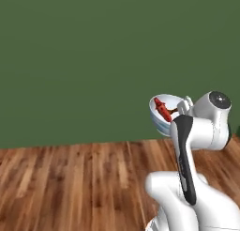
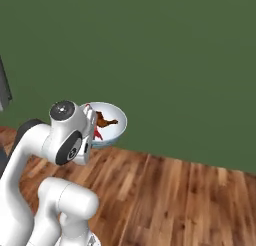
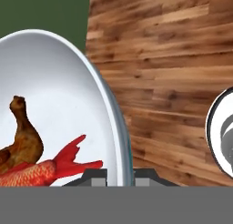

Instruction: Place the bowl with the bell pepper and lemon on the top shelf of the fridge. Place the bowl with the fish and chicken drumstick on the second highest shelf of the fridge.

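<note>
The gripper (image 3: 119, 175) is clamped on the rim of the pale bowl (image 1: 165, 113), one finger inside and one outside, carrying it level in the air ahead of the arm. The fish (image 3: 43, 169) and the chicken drumstick (image 3: 21, 136) lie inside. Beyond it are a plain green wall (image 1: 93, 51) and wooden floor (image 1: 70, 183), with no fridge shelf ahead; the dark edge at far left of the right base view may be an appliance, so the base probably has to turn first.

base views flank the arm; hand view hugs the bowl (image 3: 59, 95).
</note>
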You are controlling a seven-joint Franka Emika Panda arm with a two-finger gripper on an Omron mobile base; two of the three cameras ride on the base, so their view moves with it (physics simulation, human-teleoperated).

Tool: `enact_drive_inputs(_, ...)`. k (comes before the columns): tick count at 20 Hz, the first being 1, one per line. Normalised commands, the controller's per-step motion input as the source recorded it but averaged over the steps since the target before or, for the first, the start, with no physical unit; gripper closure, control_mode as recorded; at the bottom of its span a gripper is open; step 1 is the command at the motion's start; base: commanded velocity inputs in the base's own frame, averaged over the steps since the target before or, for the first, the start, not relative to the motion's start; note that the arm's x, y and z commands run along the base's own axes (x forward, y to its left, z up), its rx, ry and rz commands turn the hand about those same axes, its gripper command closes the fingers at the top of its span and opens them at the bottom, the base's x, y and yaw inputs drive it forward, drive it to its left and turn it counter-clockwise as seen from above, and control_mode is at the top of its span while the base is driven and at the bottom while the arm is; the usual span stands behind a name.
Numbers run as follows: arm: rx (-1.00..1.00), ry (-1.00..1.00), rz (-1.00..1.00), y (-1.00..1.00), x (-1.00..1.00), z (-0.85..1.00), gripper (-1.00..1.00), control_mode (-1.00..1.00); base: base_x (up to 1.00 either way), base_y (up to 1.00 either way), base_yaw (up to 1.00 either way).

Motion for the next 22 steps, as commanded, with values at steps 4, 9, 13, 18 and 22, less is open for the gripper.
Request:
enact_drive_inputs(4,0.0,0.0,0.0,0.0,0.0,0.0,1.0,1.0,0.41,-0.27,0.74)
enact_drive_inputs(9,0.0,0.0,0.0,0.0,0.0,0.0,1.0,1.0,0.04,-0.23,0.89)
enact_drive_inputs(13,0.0,0.0,0.0,0.0,0.0,0.0,1.0,1.0,0.05,-0.24,0.92)
enact_drive_inputs(18,0.0,0.0,0.0,0.0,0.0,0.0,1.0,1.0,0.02,-0.37,0.91)
enact_drive_inputs(22,0.0,0.0,0.0,0.0,0.0,0.0,1.0,1.0,0.32,-0.82,0.67)
